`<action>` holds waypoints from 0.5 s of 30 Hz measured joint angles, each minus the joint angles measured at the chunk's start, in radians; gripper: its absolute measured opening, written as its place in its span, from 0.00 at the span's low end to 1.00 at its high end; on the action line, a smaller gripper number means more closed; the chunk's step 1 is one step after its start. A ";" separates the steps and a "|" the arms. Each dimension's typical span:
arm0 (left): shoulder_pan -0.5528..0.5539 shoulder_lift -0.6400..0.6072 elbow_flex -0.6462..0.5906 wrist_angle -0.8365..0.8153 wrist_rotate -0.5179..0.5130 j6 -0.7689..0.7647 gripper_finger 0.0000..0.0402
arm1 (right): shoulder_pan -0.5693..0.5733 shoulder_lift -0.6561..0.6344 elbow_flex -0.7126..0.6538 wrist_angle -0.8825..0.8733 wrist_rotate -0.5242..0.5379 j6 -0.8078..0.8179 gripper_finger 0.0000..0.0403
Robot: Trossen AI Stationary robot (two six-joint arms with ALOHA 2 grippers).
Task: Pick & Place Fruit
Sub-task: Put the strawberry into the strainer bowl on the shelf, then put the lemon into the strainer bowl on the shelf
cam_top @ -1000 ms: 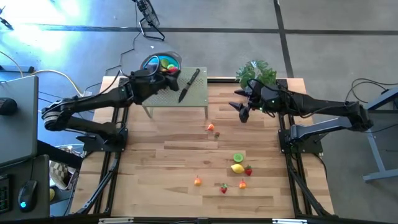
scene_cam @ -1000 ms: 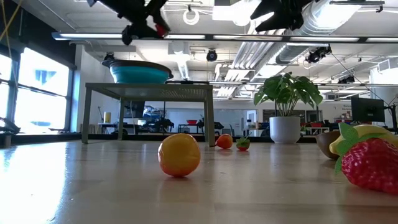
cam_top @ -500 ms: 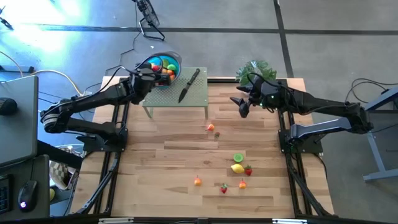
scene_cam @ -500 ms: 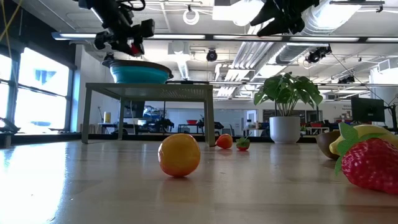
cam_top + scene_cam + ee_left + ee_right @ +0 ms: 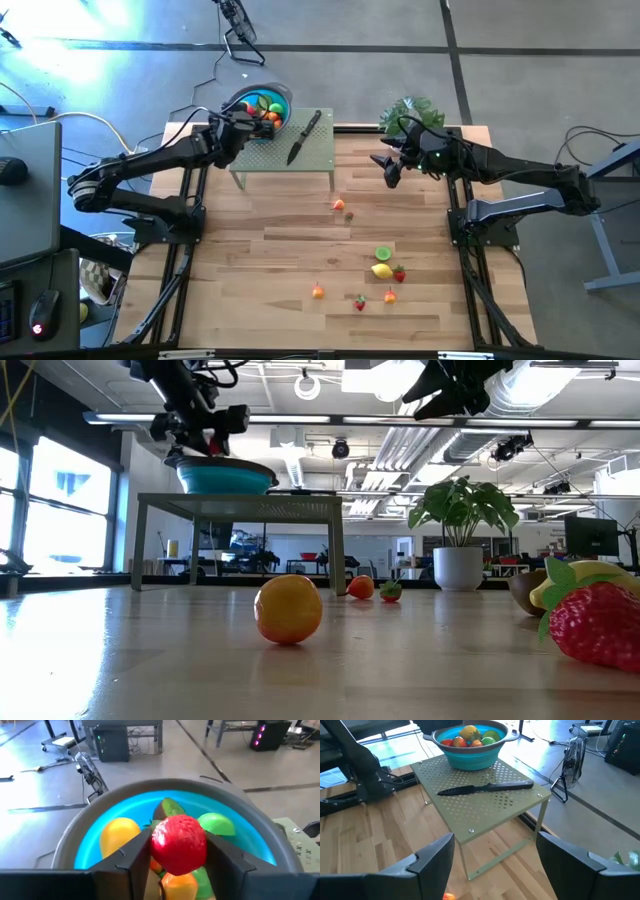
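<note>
Red and round, a toy fruit (image 5: 178, 845) is sitting clamped between the left gripper (image 5: 178, 857)'s two dark fingers, directly over the blue bowl (image 5: 90, 837). The left arm is reaching diagonally from the table's left edge toward the far corner, its gripper (image 5: 243, 119) hanging just above the bowl (image 5: 262, 100) on the perforated green stand (image 5: 310, 155). Yellow, green and orange pieces are lying inside the bowl beneath it. A black-handled knife (image 5: 304, 137) is resting on the stand beside the bowl. The right arm is stretching in from the right edge, its gripper (image 5: 388, 170) held in the air beside the potted plant (image 5: 410, 112), fingers (image 5: 432, 855) spread apart and holding nothing. More fruit (image 5: 383, 262) is lying scattered on the wooden table (image 5: 250, 270) toward its near side.
</note>
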 joint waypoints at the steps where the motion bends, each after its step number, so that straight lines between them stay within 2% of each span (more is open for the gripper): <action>1: 0.000 0.001 0.000 -0.001 0.004 -0.008 0.43 | 0.000 0.000 0.000 0.000 0.000 0.001 0.68; 7: 0.000 0.001 0.000 0.004 0.005 -0.027 0.54 | 0.000 0.000 0.000 0.000 0.000 0.003 0.68; 12: 0.000 0.001 0.000 0.009 0.020 -0.027 0.55 | 0.000 0.000 0.000 0.000 0.000 0.002 0.68; 15: 0.000 0.001 0.000 0.018 0.064 -0.027 0.55 | 0.000 0.000 0.000 0.000 0.000 0.003 0.68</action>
